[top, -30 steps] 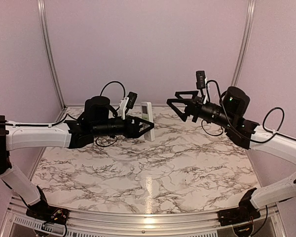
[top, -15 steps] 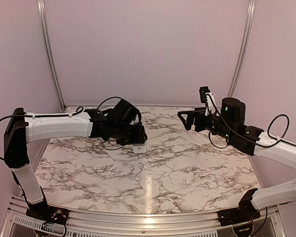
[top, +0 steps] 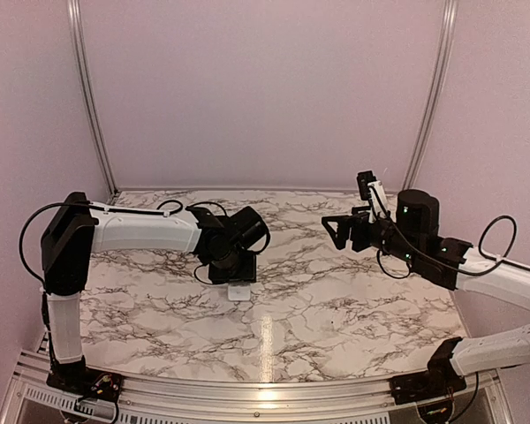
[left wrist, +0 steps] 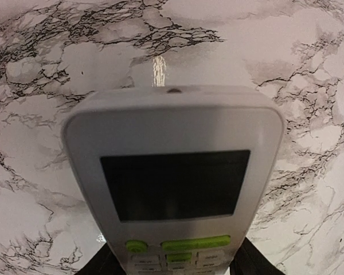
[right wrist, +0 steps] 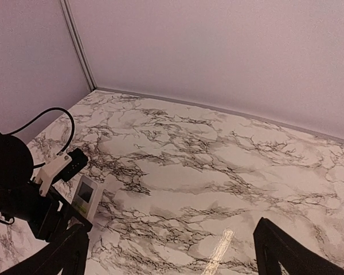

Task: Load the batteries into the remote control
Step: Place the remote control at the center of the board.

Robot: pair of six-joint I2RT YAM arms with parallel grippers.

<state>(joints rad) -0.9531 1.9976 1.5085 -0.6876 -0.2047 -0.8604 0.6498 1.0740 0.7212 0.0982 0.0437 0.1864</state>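
Smooth white plastic remote control (left wrist: pixel 172 120), round-cornered, with dark glossy display (left wrist: pixel 175 184) and green buttons (left wrist: pixel 195 243). It has been lowered from mid-air, display end up, to the veined marble-patterned tabletop (top: pixel 353 300); contact uncertain. Left gripper (top: pixel 233 272) clamps its button end. Right gripper (top: pixel 334 231), drawn back, gapes empty. Batteries unseen; loading apparently not begun.

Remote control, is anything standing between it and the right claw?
Nothing visible does. The left claw holds the remote control, and only open space over the marble table lies between it and the open right claw.
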